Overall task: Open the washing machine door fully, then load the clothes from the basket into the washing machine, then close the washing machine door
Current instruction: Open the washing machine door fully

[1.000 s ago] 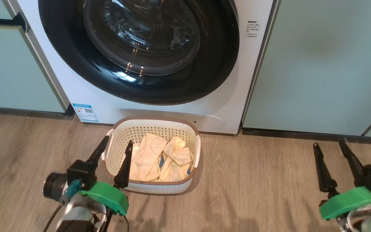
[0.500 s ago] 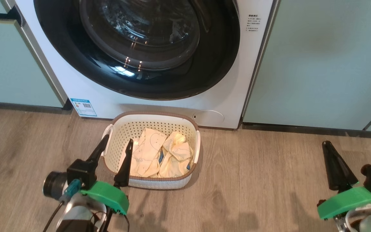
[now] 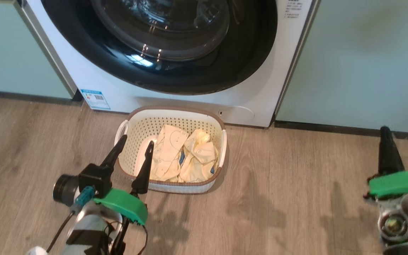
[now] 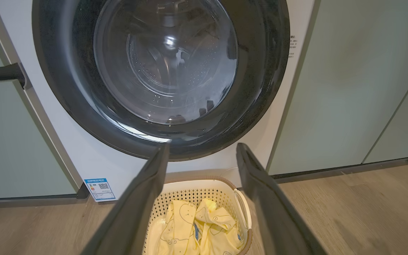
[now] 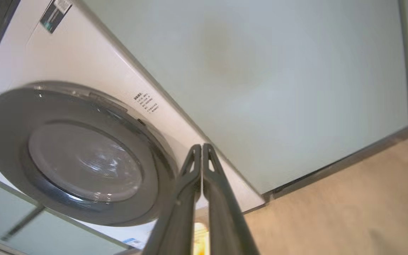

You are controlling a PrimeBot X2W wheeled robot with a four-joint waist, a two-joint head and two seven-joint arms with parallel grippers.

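Left claw (image 3: pixel 137 140): fingers apart, holding nothing, tips over the near left corner of the basket (image 3: pixel 175 108).
Right claw (image 3: pixel 384 131): fingers pressed together, nothing between them, above bare floor (image 3: pixel 296 198).
Basket: on the floor, just ahead of the left claw, well to the left of the right claw.
Clothes (image 3: pixel 186 156): heaped in the basket, just right of the left claw's tips.
Door (image 3: pixel 190 78): closed on the washer (image 3: pixel 119 95), beyond both claws, touching neither.
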